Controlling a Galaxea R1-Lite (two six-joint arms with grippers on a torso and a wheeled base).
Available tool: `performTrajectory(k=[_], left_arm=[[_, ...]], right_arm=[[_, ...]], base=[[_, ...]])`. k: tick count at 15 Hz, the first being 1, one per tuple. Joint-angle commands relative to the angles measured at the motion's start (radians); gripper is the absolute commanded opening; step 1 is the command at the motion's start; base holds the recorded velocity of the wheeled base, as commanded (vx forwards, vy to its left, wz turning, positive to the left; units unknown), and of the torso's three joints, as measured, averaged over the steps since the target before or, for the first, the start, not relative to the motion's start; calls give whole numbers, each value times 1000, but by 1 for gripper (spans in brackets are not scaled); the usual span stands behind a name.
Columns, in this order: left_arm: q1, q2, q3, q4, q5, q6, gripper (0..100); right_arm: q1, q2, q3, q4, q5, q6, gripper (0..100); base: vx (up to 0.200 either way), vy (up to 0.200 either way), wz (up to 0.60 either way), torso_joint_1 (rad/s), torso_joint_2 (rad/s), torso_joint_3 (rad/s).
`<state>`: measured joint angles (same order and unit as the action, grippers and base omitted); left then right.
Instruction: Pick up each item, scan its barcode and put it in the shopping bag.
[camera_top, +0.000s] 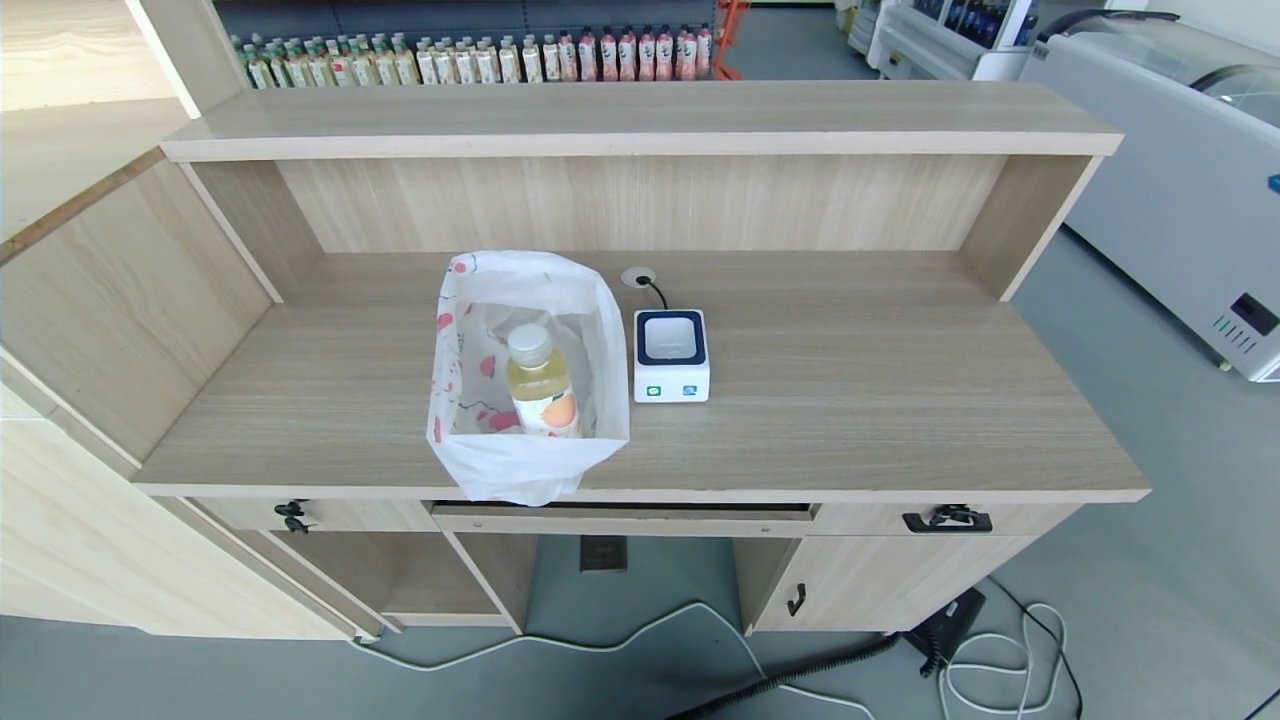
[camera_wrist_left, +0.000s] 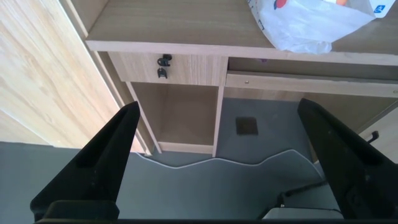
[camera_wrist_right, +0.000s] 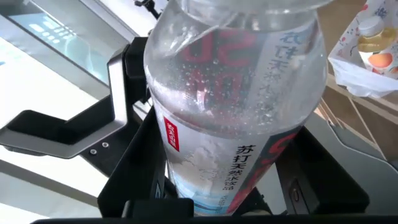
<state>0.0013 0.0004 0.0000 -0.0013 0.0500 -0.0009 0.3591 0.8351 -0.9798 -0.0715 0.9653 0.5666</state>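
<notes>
Inside bag (camera_top: 470, 468), one juice bottle (camera_top: 541, 388); right gripper (camera_wrist_right: 231, 180), one water bottle (camera_wrist_right: 239, 93).

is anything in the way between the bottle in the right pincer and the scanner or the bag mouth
Nothing visible does. The clear bottle sits in the right pincer; nothing covers the scanner on the counter, and the shopping bag beside it is open on top, one juice bottle inside leaving room.
</notes>
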Motion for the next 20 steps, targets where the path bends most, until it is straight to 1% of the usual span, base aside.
performTrajectory(k=[1, 15, 16, 17, 18, 19, 20], left_arm=[[0, 0, 0, 0, 1, -1, 100], [0, 0, 0, 0, 1, -1, 100], [0, 0, 0, 0, 1, -1, 100], [0, 0, 0, 0, 1, -1, 100], [0, 0, 0, 0, 1, -1, 100], [0, 0, 0, 0, 1, -1, 100], [0, 0, 0, 0, 1, -1, 100]], right_arm=[[-2, -17, 12, 4, 4, -2, 0], [-16, -17, 23, 6, 1, -19, 0], [-57, -10, 36, 12, 0, -97, 0], [-120, 1, 72, 16, -2, -228, 0], [-220, 21, 121, 18, -5, -415, 0], [-319, 48, 171, 18, -37, -629, 0], [-419, 87, 211, 16, -162, -893, 0]], base=[[0, 0, 0, 0, 0, 0], [0, 0, 0, 0, 0, 0], [0, 0, 0, 0, 0, 0], [0, 0, 0, 0, 0, 0], [0, 0, 0, 0, 0, 0], [0, 0, 0, 0, 0, 0], [0, 0, 0, 0, 0, 0]])
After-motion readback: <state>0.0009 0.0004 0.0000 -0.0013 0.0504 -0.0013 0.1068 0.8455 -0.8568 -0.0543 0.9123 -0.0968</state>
